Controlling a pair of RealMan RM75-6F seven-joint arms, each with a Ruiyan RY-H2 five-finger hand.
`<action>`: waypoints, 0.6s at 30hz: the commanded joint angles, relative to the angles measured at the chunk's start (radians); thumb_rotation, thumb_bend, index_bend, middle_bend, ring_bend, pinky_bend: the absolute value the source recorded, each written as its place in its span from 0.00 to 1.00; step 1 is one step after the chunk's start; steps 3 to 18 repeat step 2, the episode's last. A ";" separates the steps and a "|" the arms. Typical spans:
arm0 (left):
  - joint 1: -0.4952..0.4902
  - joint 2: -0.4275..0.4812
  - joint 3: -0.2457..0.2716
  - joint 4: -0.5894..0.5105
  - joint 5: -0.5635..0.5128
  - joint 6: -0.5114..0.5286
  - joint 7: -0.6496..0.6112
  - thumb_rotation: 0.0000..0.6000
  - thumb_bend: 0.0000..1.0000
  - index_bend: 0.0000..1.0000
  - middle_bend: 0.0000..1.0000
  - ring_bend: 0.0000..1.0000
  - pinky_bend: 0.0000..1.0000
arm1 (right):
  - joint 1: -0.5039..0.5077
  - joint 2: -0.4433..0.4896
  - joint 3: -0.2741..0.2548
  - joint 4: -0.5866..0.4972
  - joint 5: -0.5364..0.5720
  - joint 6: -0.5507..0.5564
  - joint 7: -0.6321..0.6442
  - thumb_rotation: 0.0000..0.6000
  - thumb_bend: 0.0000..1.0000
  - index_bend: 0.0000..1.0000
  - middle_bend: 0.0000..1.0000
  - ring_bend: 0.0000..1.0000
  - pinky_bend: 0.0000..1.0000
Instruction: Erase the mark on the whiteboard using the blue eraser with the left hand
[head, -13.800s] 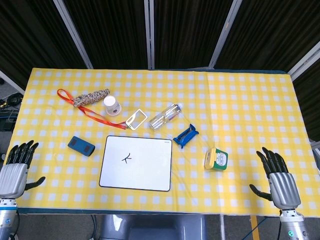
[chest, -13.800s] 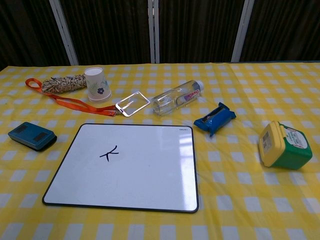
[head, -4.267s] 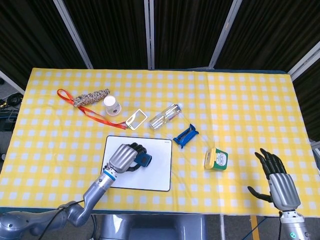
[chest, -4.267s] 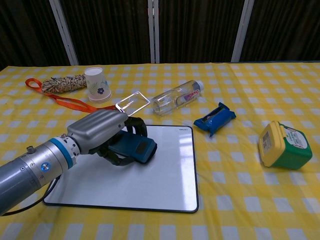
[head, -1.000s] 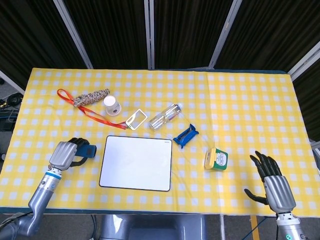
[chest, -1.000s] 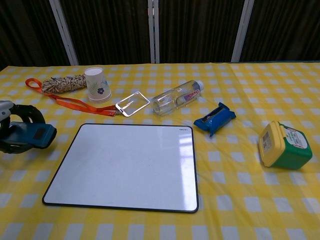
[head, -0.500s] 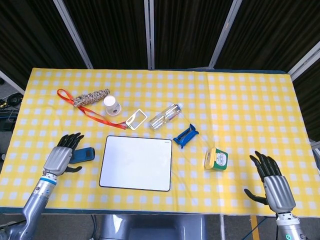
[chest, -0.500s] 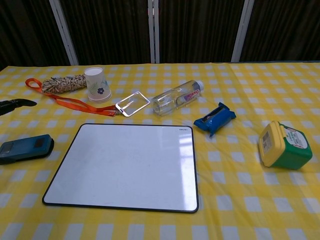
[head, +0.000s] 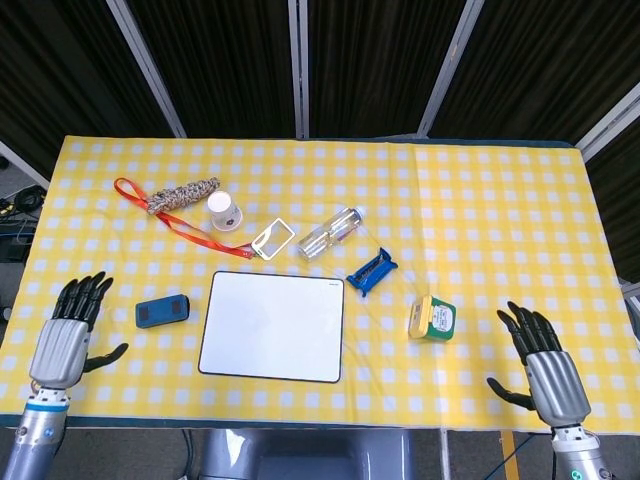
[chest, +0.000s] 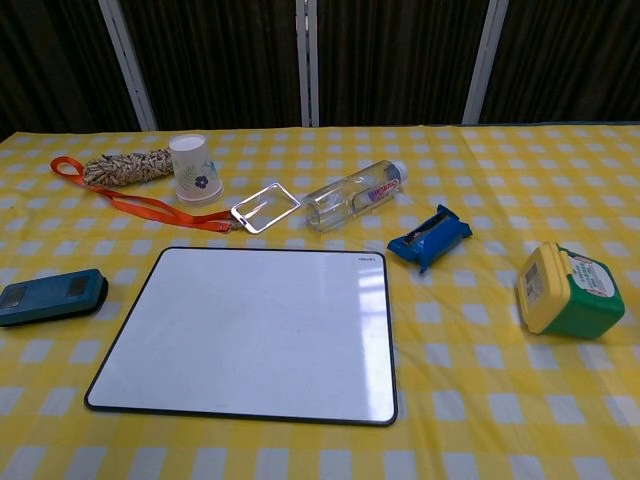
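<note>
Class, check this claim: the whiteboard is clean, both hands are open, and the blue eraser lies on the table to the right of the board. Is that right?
One detail is wrong. The blue eraser lies left of the whiteboard, not right, as the head view shows. The rest holds: the board is clean, and the left hand and right hand are both open.

Eraser (head: 162, 311) just left of whiteboard (head: 272, 327), apart.
</note>
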 joint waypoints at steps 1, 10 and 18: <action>0.057 -0.007 0.016 0.021 0.048 0.071 -0.003 1.00 0.07 0.00 0.00 0.00 0.00 | -0.002 0.006 0.000 -0.002 -0.007 0.011 0.007 1.00 0.06 0.00 0.00 0.00 0.00; 0.060 -0.006 0.016 0.022 0.050 0.073 -0.007 1.00 0.07 0.00 0.00 0.00 0.00 | -0.003 0.008 0.000 -0.003 -0.008 0.014 0.007 1.00 0.06 0.00 0.00 0.00 0.00; 0.060 -0.006 0.016 0.022 0.050 0.073 -0.007 1.00 0.07 0.00 0.00 0.00 0.00 | -0.003 0.008 0.000 -0.003 -0.008 0.014 0.007 1.00 0.06 0.00 0.00 0.00 0.00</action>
